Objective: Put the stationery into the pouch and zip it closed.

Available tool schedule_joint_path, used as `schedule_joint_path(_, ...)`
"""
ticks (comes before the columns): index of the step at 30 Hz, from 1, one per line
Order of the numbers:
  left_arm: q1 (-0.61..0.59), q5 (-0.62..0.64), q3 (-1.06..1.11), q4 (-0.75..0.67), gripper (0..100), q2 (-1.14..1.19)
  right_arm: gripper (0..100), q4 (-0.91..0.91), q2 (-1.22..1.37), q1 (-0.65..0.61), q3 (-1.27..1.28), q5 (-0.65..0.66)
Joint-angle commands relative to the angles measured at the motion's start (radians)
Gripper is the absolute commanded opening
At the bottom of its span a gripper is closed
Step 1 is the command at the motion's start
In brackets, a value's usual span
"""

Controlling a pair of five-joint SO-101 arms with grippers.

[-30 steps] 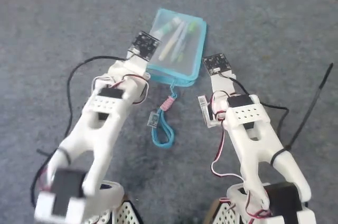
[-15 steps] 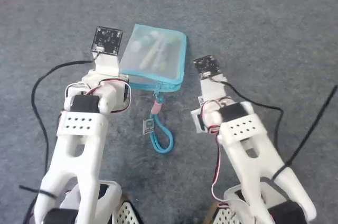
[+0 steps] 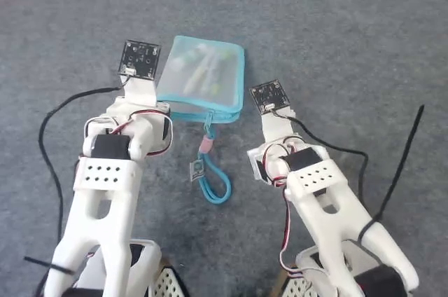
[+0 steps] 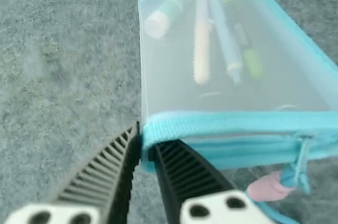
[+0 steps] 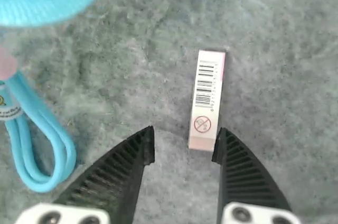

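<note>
pouch: the see-through pouch (image 3: 203,80) with teal trim has one corner lifted off the grey tabletop (image 3: 350,45), upper middle of the high view, a bit left of centre

stationery: pens and markers (image 4: 200,39) are inside it, lying side by side under the clear face. There's a yellowish one, a light blue one (image 4: 224,39), one with green on it (image 4: 248,49) and a stubby one with a white end (image 4: 163,15)

zip: the teal zip edge (image 4: 237,123) is the side facing the arms. Can't really tell from here if it's shut the whole way

zip pull: a pink pull (image 3: 206,144) hangs off that edge, pointing toward the bottom of the high view

strap: a blue looped strap (image 3: 213,181) with a little tag (image 3: 197,168) trails on from the pull, lying on the tabletop between the two arms

left gripper: the left gripper (image 4: 145,142) has its jaws pinched narrow on the pouch's teal zip edge, right at a corner. In the high view that arm (image 3: 115,171) sits at the left, its tip against the pouch's lower left corner

right gripper: the right gripper (image 5: 184,134) has its jaws partly open and holds nothing. It's low over the tabletop, right of the strap and just below the pouch's lower right corner in the high view

white barcoded piece: a small white barcoded piece (image 5: 207,100) lies flat on the tabletop in the gap between the right jaws, closer to one jaw. Can't tell if it touches
</note>
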Motion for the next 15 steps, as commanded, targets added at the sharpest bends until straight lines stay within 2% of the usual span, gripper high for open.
schedule_joint_path(1,-0.009,0.015,-0.013,-0.006,1,-0.055,18.0,-0.018,0.081,0.015,-0.069,-0.008)
schedule_joint_path(5,-0.009,0.015,-0.013,-0.006,1,-0.055,18.0,0.002,0.143,0.082,-0.126,-0.012)
schedule_joint_path(15,-0.009,0.014,0.025,-0.061,1,-0.055,16.2,-0.064,0.248,0.085,-0.130,-0.008)
